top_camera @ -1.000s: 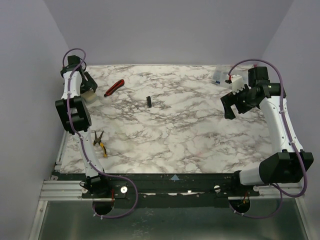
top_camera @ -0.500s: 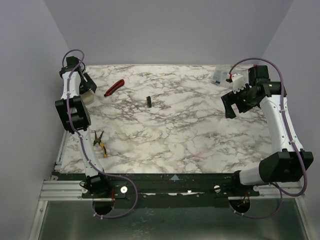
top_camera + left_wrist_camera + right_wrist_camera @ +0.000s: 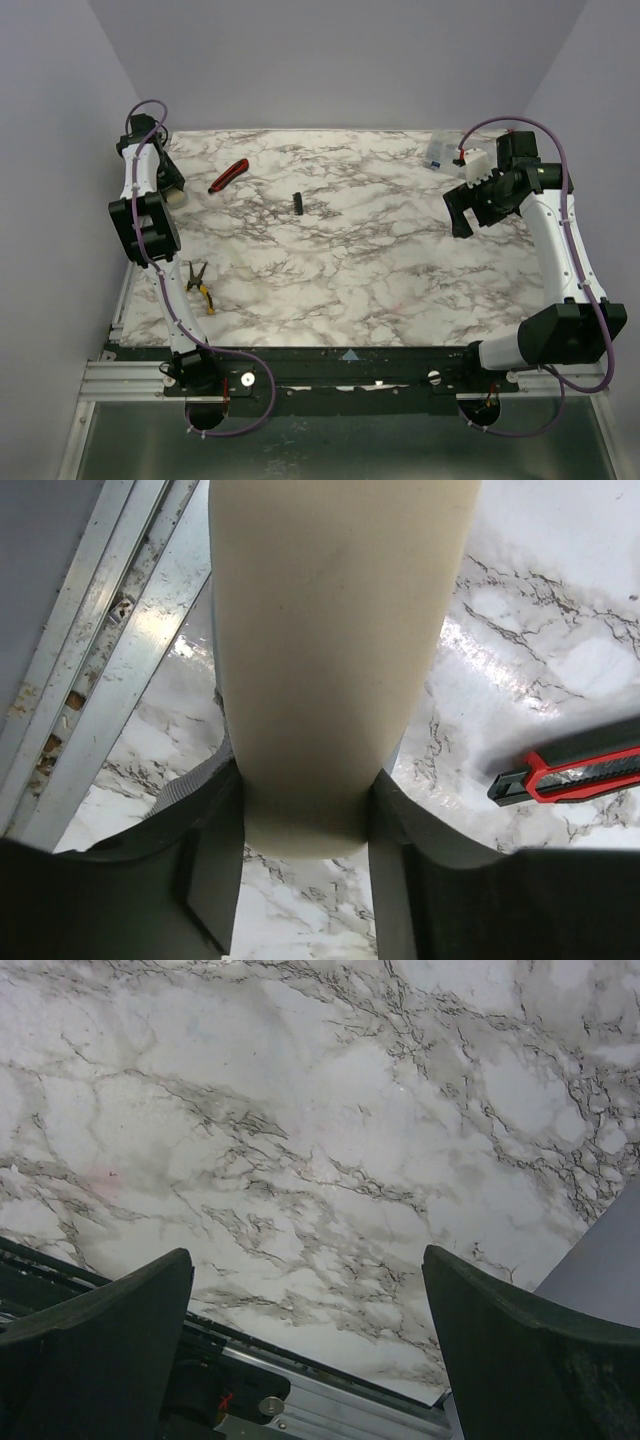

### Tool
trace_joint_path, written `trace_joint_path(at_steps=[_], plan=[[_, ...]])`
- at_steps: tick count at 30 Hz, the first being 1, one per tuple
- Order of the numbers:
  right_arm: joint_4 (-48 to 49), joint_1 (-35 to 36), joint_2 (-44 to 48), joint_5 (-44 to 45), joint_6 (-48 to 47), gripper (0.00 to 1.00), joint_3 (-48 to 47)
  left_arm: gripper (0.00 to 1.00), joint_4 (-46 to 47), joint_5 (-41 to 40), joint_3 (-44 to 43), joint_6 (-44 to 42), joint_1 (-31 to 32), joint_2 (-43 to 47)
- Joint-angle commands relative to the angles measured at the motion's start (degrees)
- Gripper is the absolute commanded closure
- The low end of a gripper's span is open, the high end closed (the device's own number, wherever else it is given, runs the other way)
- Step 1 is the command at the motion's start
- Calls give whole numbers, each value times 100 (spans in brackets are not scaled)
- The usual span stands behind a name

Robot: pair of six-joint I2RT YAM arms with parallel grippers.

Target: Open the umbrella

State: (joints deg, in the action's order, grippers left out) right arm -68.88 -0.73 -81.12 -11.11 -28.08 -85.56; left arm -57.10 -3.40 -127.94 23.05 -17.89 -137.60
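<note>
The umbrella [image 3: 335,660] sat collapsed at the far-left corner of the worktop [image 3: 380,270]. It was a smooth, matte cream roll w/ a rounded end, lying btwn the fingers of the left gripper [image 3: 305,815]. Vs a sec earlier, the left gripper had narrowed from wide-spread to pinching the roll, its dark fingers [image 3: 215,870] flush on both sides. In the top view the wrist had stayed in place, & less of the pale roll showed there. The right gripper [image 3: 310,1330] hadn't changed: fingers spread wide, hanging over bare marble w/ nothing btwn them. The cutter [image 3: 580,775], the pliers [image 3: 200,285] & a small black piece [image 3: 297,203] lay where they had been. The worktop was glossy white marble-look w/ grey veins. A ribbed aluminium rail [image 3: 100,650] ran along its left edge, near the roll. The cutter was slim, red & black, near the umbrella but not touching. The pliers had yellow handles.
</note>
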Motion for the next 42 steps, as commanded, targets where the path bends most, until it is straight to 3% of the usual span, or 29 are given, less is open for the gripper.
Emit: trace_joint_path(at_steps=[1, 4, 11, 19, 26, 32, 35, 42], plan=[[-102, -12, 2, 111, 39, 0, -65, 69, -240, 25, 15, -254, -37, 4], [-89, -12, -31, 74, 48, 0, -69, 76, -375, -2, -51, -370, -41, 23], [-12, -15, -13, 22, -14, 0, -12, 76, -999, -237, 609, -847, -18, 372], [77, -15, -11, -91, -47, 0, 56, 75, -883, 85, 2843, -1544, 121, 1635], [135, -15, 154, -104, -110, 0, 266, 74, -461, 535, 4709, -1865, 1024, 2472], [94, -15, 399, -84, -175, 0, 541, 74, -188, 906, 5209, -1786, 2102, 2724], [85, -15, 506, -74, -198, 0, 665, 73, 27, 253, 5324, -1744, 2648, 2772], [106, -15, 709, 19, -216, 0, 941, 74, -295, -69, 4946, -2054, 2897, 2474]])
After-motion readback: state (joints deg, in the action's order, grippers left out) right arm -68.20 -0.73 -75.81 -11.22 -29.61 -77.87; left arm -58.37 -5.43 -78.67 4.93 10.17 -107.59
